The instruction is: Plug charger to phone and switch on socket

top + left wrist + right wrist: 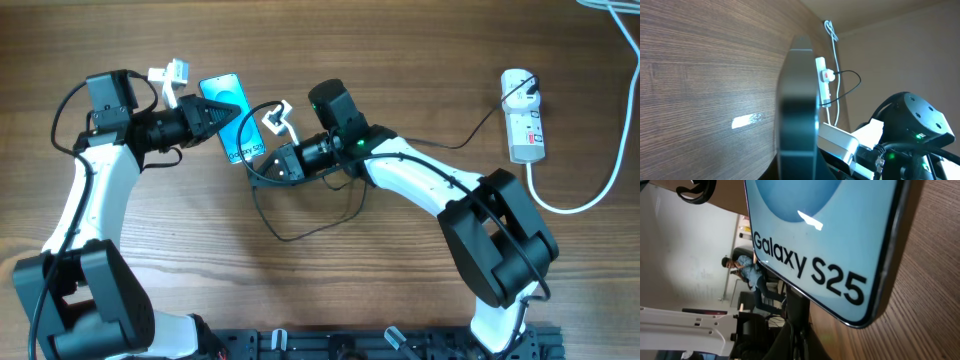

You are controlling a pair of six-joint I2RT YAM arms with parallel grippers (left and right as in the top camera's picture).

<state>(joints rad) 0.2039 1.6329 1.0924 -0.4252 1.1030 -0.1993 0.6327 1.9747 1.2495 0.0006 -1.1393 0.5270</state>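
turquoise phone pinched on edge, plug tip at its end

overhead: left gripper (212, 118) is clamped shut on the phone (238, 125), well apart from the socket (524, 125) off at the right. right gripper (272, 165) is closed too, by the look of it on the charger (470, 138) tip, at the phone's lettered end. a push off line could swing the phone in that pinch, and the slack loop under the right arm (420, 180) could snag. lettering here is small but readable.

left wrist: phone (799, 110) shows edge-on and dark. socket (824, 82) sits far behind, red switch (828, 75) untouched, its print unreadable.

right wrist: phone (830, 240) fills the view, reading "galaxy s25". the port is hidden, so i'd guess a miss would scrape the frame.
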